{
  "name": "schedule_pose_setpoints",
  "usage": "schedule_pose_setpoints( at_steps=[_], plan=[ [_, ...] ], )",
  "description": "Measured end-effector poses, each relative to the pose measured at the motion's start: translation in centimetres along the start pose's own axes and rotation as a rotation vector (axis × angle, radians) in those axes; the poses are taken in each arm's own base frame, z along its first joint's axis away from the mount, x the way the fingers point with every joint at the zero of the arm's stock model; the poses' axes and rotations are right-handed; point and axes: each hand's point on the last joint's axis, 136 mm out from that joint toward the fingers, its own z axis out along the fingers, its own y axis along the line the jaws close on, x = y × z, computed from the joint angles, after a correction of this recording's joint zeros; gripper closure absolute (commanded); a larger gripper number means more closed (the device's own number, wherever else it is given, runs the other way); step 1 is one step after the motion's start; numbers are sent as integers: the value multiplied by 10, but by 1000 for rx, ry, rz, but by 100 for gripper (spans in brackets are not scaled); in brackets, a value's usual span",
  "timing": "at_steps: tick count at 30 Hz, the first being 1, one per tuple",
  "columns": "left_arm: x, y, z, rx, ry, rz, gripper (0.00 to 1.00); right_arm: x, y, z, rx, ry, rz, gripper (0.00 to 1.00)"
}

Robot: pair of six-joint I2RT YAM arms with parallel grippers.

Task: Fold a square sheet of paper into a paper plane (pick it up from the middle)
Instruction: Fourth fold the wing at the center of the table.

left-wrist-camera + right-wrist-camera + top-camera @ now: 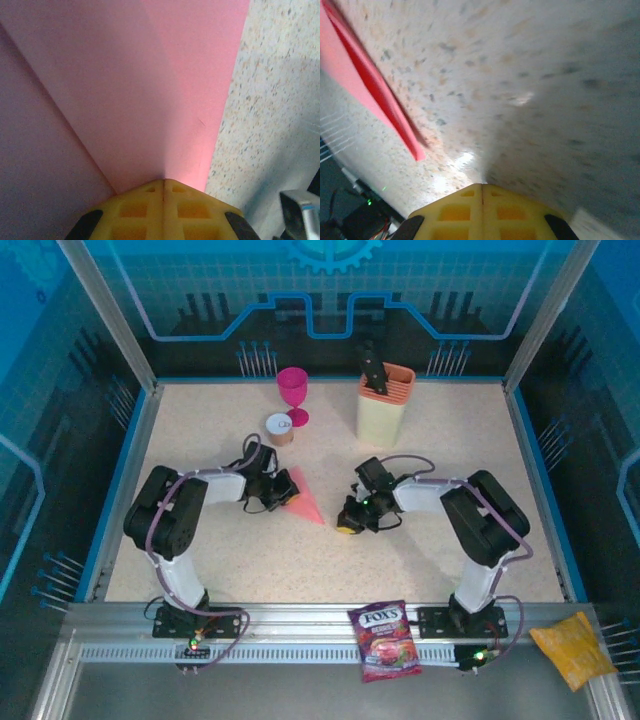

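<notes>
Left end effector (163, 182): closed, tips against the paper plane (150, 90); the nearer arm. We note the plane's nose pointing lower right, toward the right end effector (482, 187), closed and empty.

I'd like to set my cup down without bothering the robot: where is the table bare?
Bare: the near strip of table just beyond the purple candy bag; also the far-left corner beside the magenta goblet. Crowded: the centre, where left gripper, paper plane and right gripper sit close.

Magenta goblet (293, 392) beside small cup (279, 427), beige container (383, 412), purple candy bag (383, 640), yellow packet (572, 648)
</notes>
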Motion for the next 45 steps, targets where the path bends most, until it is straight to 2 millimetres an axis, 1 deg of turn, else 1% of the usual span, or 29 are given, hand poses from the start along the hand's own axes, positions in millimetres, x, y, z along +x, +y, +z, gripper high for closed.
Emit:
schedule_pose_setpoints(
  at_steps=[2, 4, 6, 8, 11, 13, 14, 16, 20, 26, 31, 37, 41, 45],
  plan=[
    [6, 0, 1, 10, 1, -1, 99, -6, 1, -7, 17, -23, 3, 100],
    [11, -2, 2, 15, 6, -5, 99, -12, 11, -12, 10, -39, -11, 100],
    [17, -4, 4, 19, 14, -3, 99, -17, 30, -16, -14, -54, -42, 100],
    [24, -7, 7, 22, 25, 1, 99, -24, 53, -19, -46, -70, -83, 100],
    [32, -11, 9, 25, 38, 3, 100, -25, 79, -13, -76, -72, -133, 100],
    [35, -12, 10, 26, 43, 2, 99, -24, 85, -4, -76, -58, -148, 100],
    [36, -13, 11, 27, 44, 1, 99, -23, 84, 2, -70, -48, -150, 100],
    [36, -13, 11, 28, 45, -4, 99, -21, 78, 15, -50, -26, -137, 100],
    [36, -13, 11, 27, 45, -16, 99, -17, 53, 39, -1, 22, -77, 100],
    [36, -13, 11, 26, 46, -19, 98, -18, 50, 40, -17, 29, -54, 100],
    [33, -13, 10, 13, 47, -29, 90, -17, 45, 40, -22, 32, -50, 100],
    [28, -14, 11, 0, 92, -49, 88, -17, 43, 41, -32, 33, -51, 100],
    [15, -13, 9, -8, 84, -49, 87, -16, 42, 42, -39, 36, -51, 100],
    [-4, -10, 5, -16, 53, -56, 87, -16, 39, 44, -39, 37, -50, 100]
  ],
)
